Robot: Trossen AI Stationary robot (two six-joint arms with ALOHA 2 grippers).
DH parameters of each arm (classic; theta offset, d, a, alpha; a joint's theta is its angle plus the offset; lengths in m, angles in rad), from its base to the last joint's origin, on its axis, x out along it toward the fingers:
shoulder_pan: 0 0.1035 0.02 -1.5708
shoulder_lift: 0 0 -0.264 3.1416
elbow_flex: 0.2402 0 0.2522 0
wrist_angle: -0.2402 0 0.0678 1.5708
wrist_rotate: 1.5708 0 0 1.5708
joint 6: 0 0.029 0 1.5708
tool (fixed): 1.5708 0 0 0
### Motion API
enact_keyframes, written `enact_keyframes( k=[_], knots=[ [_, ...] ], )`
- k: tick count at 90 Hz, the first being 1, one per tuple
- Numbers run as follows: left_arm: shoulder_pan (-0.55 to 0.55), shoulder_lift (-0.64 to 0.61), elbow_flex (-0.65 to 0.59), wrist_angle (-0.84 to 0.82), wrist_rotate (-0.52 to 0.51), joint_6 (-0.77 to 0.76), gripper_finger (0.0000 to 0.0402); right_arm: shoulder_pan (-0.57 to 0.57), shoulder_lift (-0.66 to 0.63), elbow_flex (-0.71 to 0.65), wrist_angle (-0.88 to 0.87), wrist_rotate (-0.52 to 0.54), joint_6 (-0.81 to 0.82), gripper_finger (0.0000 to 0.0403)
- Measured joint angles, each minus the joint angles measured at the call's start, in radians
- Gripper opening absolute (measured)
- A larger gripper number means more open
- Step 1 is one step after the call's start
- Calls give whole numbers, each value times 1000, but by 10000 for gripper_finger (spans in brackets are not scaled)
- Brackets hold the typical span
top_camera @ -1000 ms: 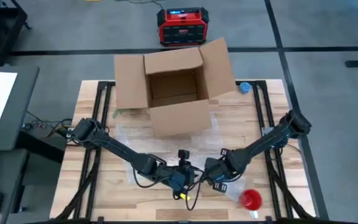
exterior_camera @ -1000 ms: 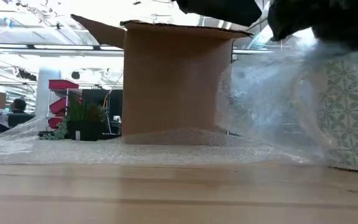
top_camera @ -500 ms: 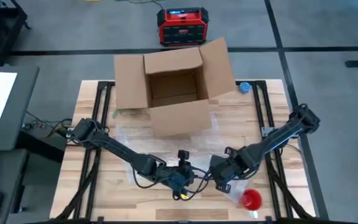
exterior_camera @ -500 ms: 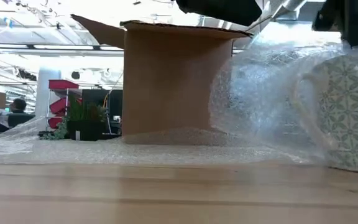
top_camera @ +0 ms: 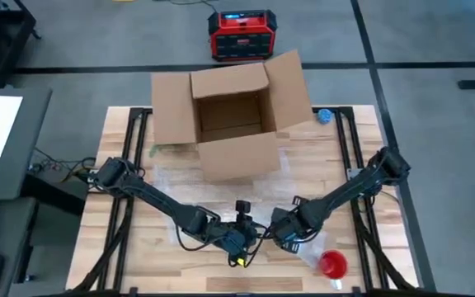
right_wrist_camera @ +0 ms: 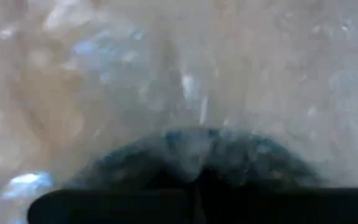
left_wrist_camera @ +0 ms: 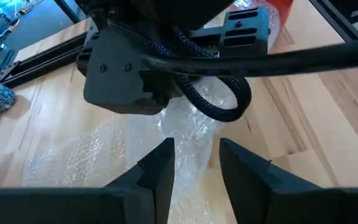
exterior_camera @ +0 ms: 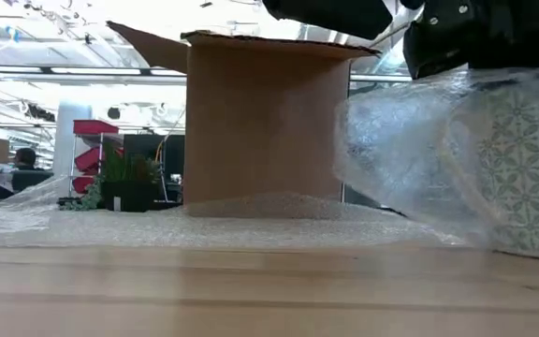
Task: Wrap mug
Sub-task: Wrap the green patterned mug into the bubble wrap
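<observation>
Right pincer (top_camera: 280,237) atop patterned mug (exterior_camera: 530,168), bubble wrap (exterior_camera: 400,159) draped.

An open cardboard box (top_camera: 231,120) stands at the far middle of a wooden table (top_camera: 345,161), flaps spread wide. A small blue object (top_camera: 325,116) lies near the table's far right corner. A red round object (top_camera: 332,265) sits near the front right edge. On the grey floor beyond the table rests a red and black case (top_camera: 240,35). A potted plant (exterior_camera: 124,181) shows in the room behind.
</observation>
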Motion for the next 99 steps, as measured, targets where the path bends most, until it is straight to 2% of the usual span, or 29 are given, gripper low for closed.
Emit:
enact_keyframes(
  k=[18, 32, 41, 52, 67, 83, 99],
  knots=[
    [1, 0, 1, 3, -1, -1, 107, 38, -110, 95, -135, 29, 70, 0],
    [1, 0, 1, 2, -1, -1, 107, 94, -181, 140, -170, 60, 155, 0],
    [1, 0, 1, 1, -1, -1, 107, 140, -203, 141, -193, 53, 255, 0],
    [1, 0, 1, -2, -1, -1, 107, 204, -209, 141, -309, 50, 401, 0],
    [1, 0, 1, -2, -1, -5, 107, 295, -209, 133, -396, -4, 583, 0],
    [1, 0, 1, 0, -1, -6, 107, 334, -191, 131, -281, 18, 582, 0],
    [1, 0, 1, 5, 0, -10, 107, 273, -147, 90, -253, 64, 486, 0]
  ],
)
